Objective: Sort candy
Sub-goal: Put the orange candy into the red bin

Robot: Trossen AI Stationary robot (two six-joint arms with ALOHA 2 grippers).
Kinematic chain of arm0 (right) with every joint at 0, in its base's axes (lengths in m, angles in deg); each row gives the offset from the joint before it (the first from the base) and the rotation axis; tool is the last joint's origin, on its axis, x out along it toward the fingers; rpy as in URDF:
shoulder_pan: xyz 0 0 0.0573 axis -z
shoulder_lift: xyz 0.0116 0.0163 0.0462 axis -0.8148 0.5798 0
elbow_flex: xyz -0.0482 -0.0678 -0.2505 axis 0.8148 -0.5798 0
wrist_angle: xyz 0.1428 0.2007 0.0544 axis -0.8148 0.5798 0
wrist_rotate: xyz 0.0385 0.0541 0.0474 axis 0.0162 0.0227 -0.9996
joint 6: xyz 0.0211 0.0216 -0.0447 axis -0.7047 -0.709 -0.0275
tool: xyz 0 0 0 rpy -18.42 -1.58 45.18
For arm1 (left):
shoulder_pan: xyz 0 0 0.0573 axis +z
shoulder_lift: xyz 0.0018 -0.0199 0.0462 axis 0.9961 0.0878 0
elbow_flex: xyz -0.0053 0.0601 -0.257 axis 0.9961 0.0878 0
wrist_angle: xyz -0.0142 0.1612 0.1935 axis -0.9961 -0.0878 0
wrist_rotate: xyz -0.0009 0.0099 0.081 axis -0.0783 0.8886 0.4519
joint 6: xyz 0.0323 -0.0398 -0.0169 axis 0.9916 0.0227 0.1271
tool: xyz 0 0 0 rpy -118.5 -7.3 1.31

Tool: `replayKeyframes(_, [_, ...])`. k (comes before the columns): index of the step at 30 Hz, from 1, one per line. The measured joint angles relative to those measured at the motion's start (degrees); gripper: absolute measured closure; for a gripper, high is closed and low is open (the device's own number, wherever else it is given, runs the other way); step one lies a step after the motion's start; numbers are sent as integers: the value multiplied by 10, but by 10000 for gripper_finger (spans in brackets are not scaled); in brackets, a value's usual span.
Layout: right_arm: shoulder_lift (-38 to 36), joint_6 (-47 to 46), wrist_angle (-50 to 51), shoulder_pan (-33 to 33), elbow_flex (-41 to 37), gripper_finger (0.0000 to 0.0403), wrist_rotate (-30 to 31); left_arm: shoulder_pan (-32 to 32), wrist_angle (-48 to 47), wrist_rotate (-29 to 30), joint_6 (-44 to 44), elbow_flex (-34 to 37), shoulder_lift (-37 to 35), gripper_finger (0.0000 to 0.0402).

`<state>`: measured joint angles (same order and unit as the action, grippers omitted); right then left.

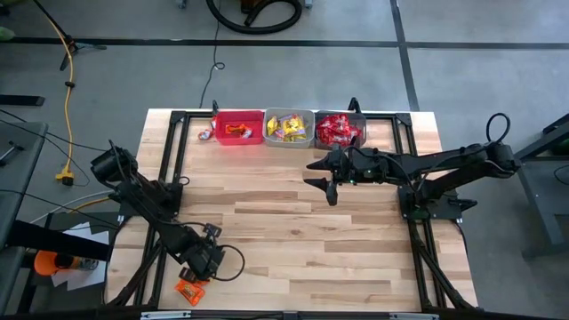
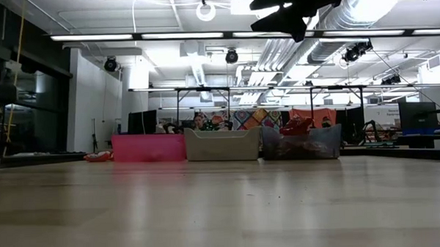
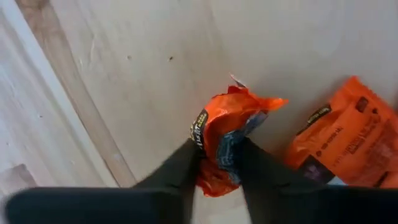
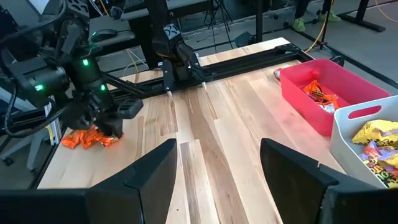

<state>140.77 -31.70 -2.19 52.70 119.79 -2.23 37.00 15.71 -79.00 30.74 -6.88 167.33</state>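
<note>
High view: left gripper (image 1: 194,283) at the table's (image 1: 293,240) near-left corner over orange candy (image 1: 188,291); right gripper (image 1: 320,173) parked near the bins (image 1: 289,129), wide apart, empty. Left wrist view: fingers (image 3: 180,171) pinching one crumpled orange packet (image 3: 227,137); grip on loose wrapper, likely to slip on lifting, or drag the second packet (image 3: 342,140).

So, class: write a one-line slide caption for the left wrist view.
Left end effector pinching a crumpled orange candy on the wooden table, another orange packet lying beside it.
</note>
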Motion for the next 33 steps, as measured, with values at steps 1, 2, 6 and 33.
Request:
replayKeyframes(1, [0,0,0,0,0,178,0,1,-1,-4,2,-2,-3,334])
replayKeyframes(2, [0,0,0,0,0,178,0,3,-4,-9,4,-5,-7,360])
replayKeyframes(6, [0,0,0,0,0,178,0,18,-27,-26,-3,-24,-61,384])
replayKeyframes(33, [0,-80,-70,38,0,178,21,400,57,230,211,-59,-466,398])
